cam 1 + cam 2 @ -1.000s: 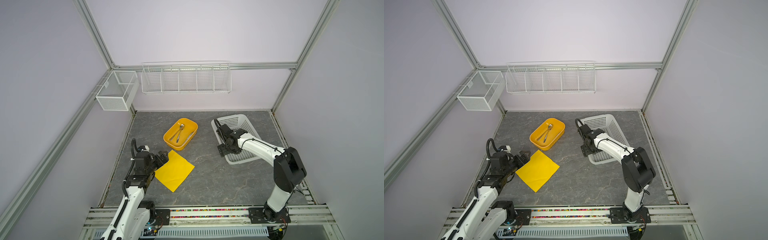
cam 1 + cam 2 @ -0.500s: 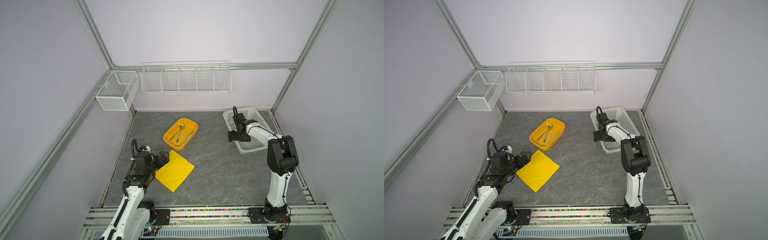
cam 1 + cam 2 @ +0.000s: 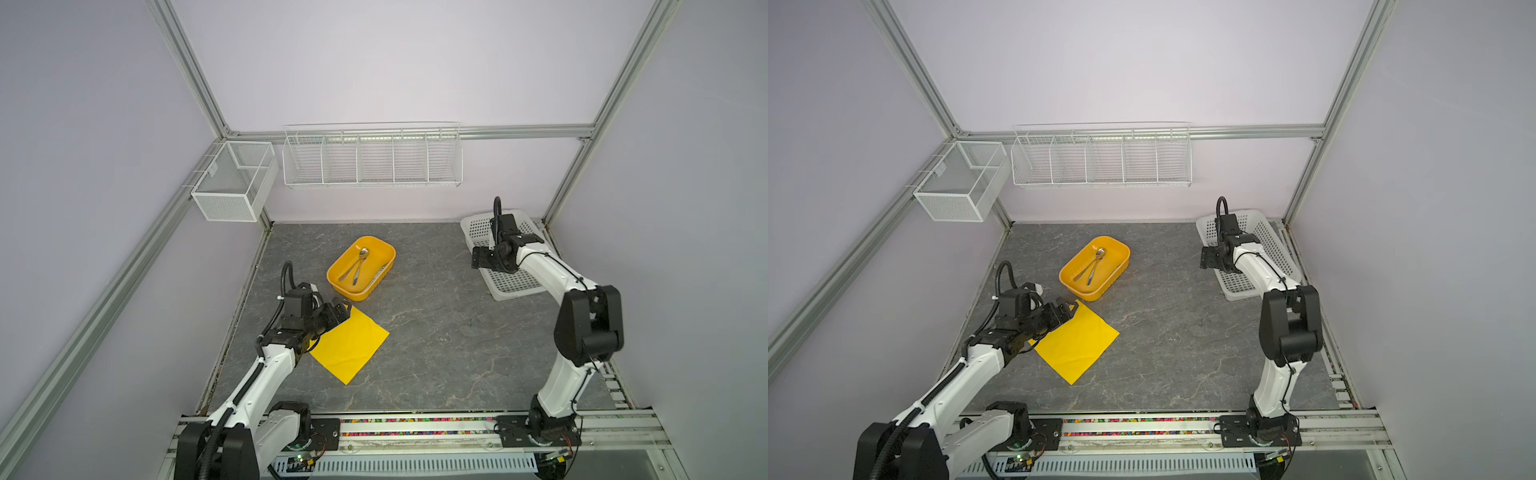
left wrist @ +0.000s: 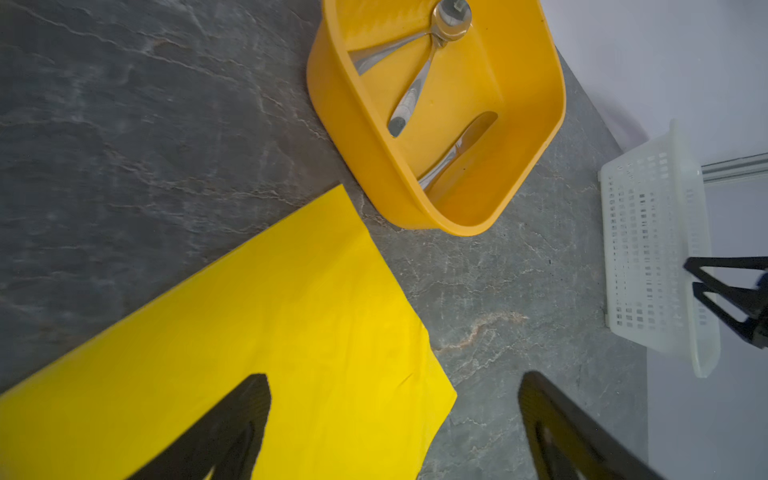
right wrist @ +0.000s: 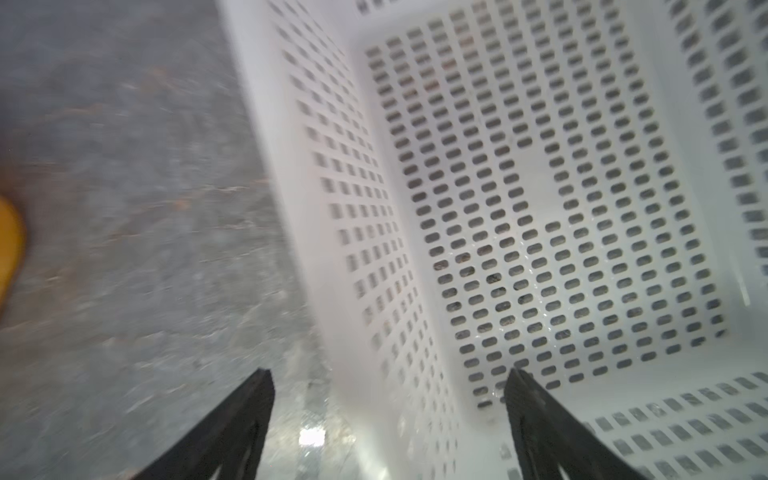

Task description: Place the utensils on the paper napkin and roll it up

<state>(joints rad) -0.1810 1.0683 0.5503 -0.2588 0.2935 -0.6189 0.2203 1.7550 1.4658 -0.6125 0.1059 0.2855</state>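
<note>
Starting out, we have the napkin [image 3: 349,347] flat, utensils [image 3: 356,266] lying in the tub [image 3: 357,294]. Our left gripper [image 3: 342,310] and right gripper [image 3: 477,257] gape, empty.

The yellow tub [image 3: 358,294] sits on the gray table [image 3: 436,332] with the utensils [image 3: 356,266] inside it. The paper napkin [image 3: 351,347] lies flat just in front of the tub. The left gripper [image 3: 344,311] is over the napkin corner nearest the tub. Well right of the tub, the right gripper [image 3: 477,262] is by the white basket [image 3: 509,289].
</note>
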